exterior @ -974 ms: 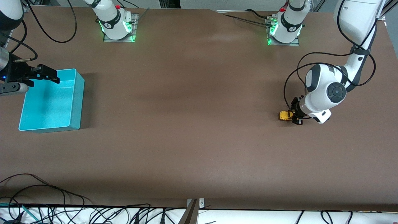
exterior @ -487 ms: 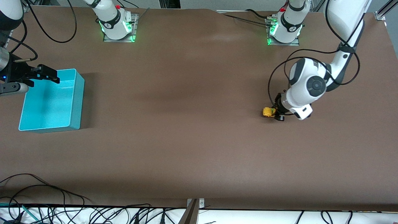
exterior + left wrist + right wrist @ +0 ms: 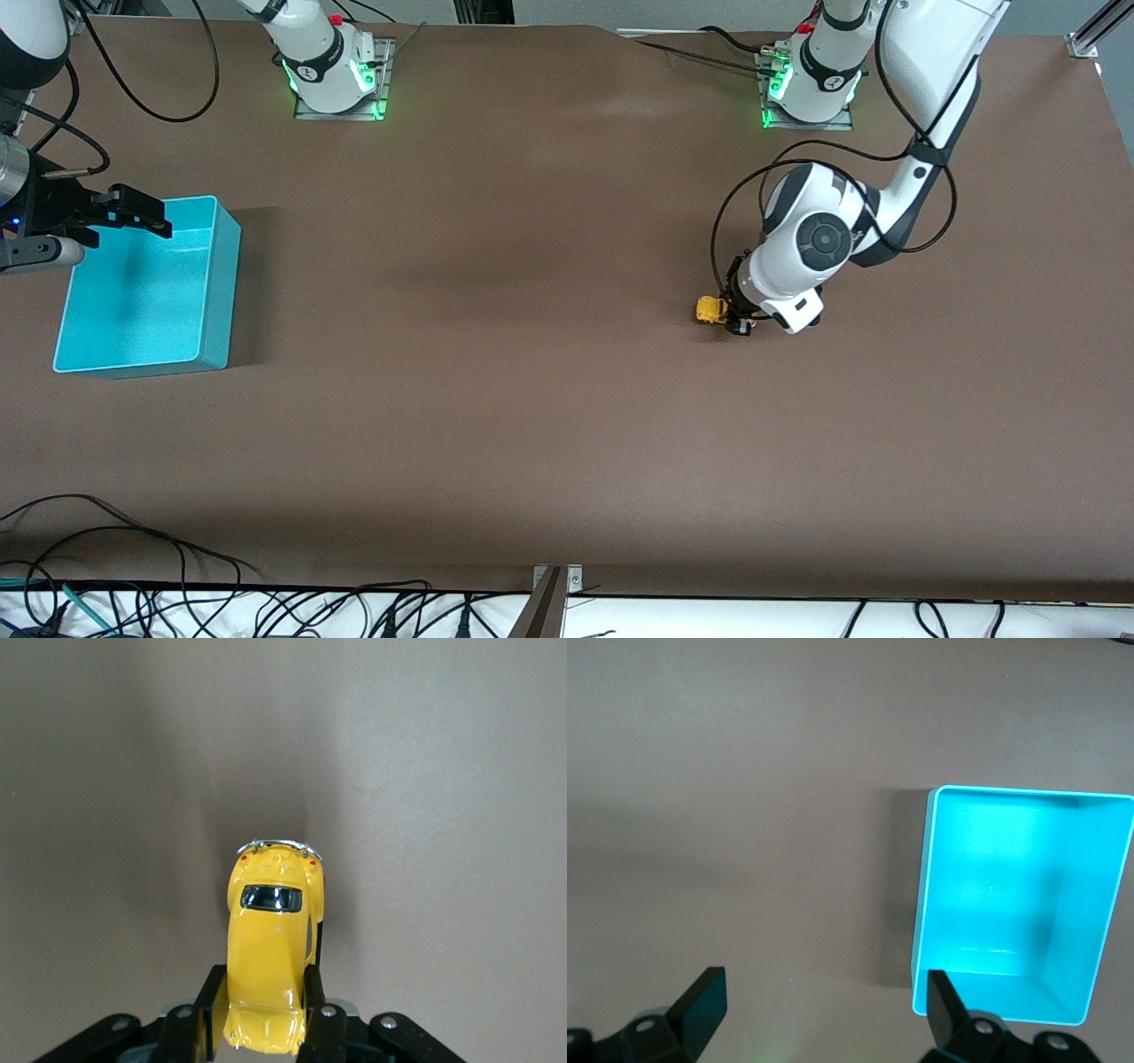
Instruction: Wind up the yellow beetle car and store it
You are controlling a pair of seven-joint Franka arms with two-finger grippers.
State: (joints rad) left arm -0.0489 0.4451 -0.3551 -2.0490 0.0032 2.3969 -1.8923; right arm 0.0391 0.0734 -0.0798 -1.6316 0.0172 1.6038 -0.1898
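The yellow beetle car (image 3: 710, 310) is a tiny yellow toy with dark windows, held above the brown table toward the left arm's end. My left gripper (image 3: 732, 316) is shut on it; in the left wrist view the car (image 3: 268, 950) sits between the two black fingers (image 3: 317, 1003), its body sticking out past them. The teal bin (image 3: 149, 285) stands empty at the right arm's end of the table. My right gripper (image 3: 133, 211) is open and empty over the bin's rim; the bin (image 3: 1021, 904) also shows in the right wrist view.
The two arm bases (image 3: 335, 62) with green lights stand along the table's back edge. Loose cables (image 3: 133, 567) lie along the edge nearest the front camera. Bare brown table (image 3: 478, 292) lies between the car and the bin.
My left gripper has moved with the yellow beetle car across the table toward the right arm's end. The right arm has not moved.
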